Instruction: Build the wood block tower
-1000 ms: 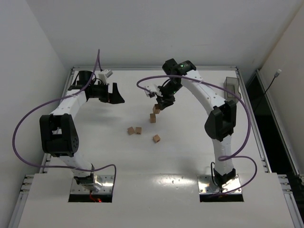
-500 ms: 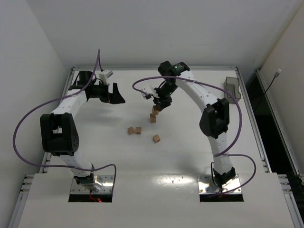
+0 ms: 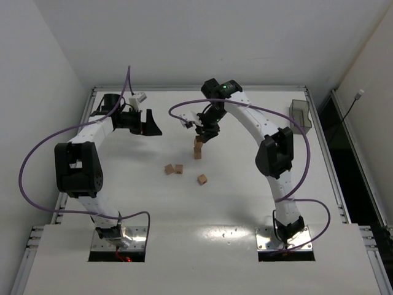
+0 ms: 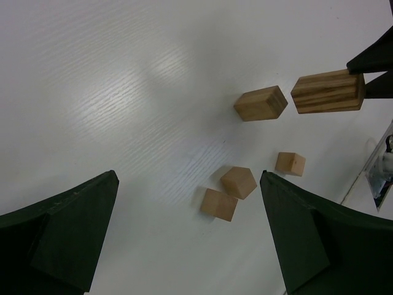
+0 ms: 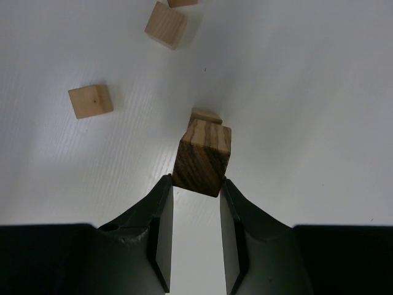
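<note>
My right gripper [image 3: 203, 135] [image 5: 196, 182] is shut on a dark-grained wood block [image 5: 202, 157] [image 3: 198, 142], pinched at the very fingertips. The block hangs just above a tan brick [image 3: 197, 153] [image 4: 261, 103] standing upright on the table, which is all there is of the tower. The left wrist view shows a small gap between that brick and the held block [image 4: 326, 92]. From the right wrist, the brick [image 5: 206, 115] only peeks out behind the held block. Three loose cubes [image 3: 169, 168] [image 3: 178, 168] [image 3: 202, 179] lie nearer the arm bases. My left gripper [image 3: 148, 123] [image 4: 190, 239] hovers open at the far left, holding nothing.
A translucent grey bin [image 3: 299, 114] stands at the table's far right edge. Purple cables loop off both arms. The loose cubes [image 4: 219, 204] [image 4: 239, 182] [image 4: 290, 163] sit between my left gripper's fingers in its view, well below them.
My right gripper has shifted slightly left with its block, bringing it over the brick on the table. The left arm has hardly moved.
</note>
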`<state>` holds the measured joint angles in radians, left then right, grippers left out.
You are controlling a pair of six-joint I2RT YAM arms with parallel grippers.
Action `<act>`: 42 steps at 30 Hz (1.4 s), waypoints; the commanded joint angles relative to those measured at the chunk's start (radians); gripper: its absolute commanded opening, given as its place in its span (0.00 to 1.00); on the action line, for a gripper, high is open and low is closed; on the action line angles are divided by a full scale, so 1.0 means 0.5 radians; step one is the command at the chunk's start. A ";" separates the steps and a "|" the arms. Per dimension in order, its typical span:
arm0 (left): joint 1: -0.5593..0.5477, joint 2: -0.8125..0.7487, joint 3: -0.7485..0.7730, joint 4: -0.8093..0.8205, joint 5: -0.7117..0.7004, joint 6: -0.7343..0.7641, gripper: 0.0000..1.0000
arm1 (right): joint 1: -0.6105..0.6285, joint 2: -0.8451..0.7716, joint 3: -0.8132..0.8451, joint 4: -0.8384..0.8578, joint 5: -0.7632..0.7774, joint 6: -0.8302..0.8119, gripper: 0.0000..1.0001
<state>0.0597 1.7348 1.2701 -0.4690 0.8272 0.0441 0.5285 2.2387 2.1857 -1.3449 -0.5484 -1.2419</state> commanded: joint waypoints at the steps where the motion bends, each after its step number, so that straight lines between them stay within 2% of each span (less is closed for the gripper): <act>1: 0.034 -0.009 0.061 0.048 0.070 0.016 0.99 | 0.035 0.026 0.034 -0.117 -0.032 -0.004 0.00; 28: 0.052 0.046 0.080 0.048 0.106 0.016 0.99 | 0.035 0.140 0.053 -0.117 0.005 0.014 0.00; 30: 0.052 0.065 0.080 0.048 0.107 0.016 0.99 | 0.035 0.140 0.053 -0.117 0.005 0.014 0.04; 34: 0.052 0.065 0.098 0.048 0.107 0.016 0.99 | 0.035 0.140 0.053 -0.117 0.005 0.032 0.21; 42: 0.052 0.065 0.098 0.048 0.107 0.016 0.99 | 0.035 0.158 0.093 -0.117 -0.014 0.032 0.38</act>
<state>0.0685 1.7695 1.2808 -0.4629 0.8497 0.0437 0.5438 2.3062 2.1937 -1.3453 -0.5266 -1.2213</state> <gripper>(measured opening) 0.991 0.368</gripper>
